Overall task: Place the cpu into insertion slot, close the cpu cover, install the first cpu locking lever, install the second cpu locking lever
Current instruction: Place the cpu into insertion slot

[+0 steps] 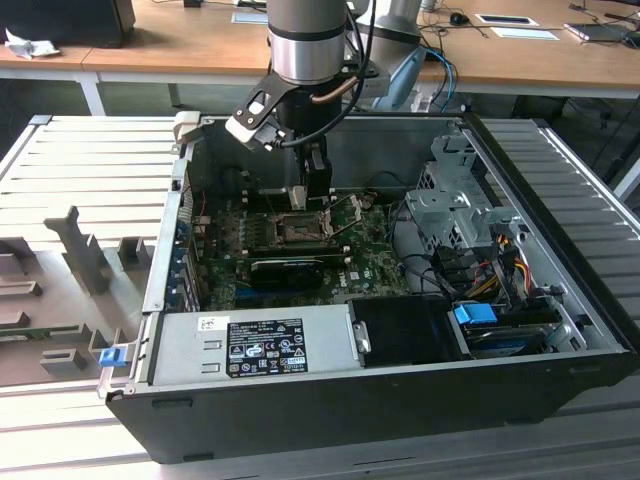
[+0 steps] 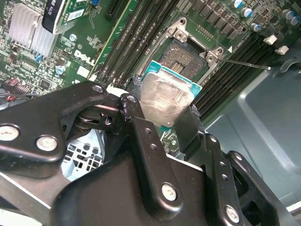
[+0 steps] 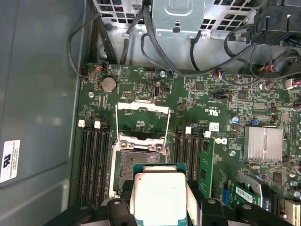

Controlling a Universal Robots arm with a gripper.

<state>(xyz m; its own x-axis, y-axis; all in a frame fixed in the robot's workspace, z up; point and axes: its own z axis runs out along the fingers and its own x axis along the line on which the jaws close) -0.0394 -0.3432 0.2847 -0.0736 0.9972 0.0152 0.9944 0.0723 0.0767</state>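
end effector (image 2: 165, 123) clamped on cpu (image 2: 163, 96) by its edges | cpu held above the open insertion slot (image 3: 137, 162), not seated | risk: lowering it skewed or off-centre would likely catch the rim and bend pins

Robotics lab or test workshop: an opened desktop computer case (image 1: 400, 410) lies on a ribbed metal workbench (image 1: 90, 160), with an industrial robot arm (image 1: 305, 40) reaching down into it. Grey part fixtures (image 1: 85, 255) stand at the left of the exterior view. Wooden desks (image 1: 180, 45) across the top carry cables (image 1: 440, 60) and papers (image 1: 523, 33).
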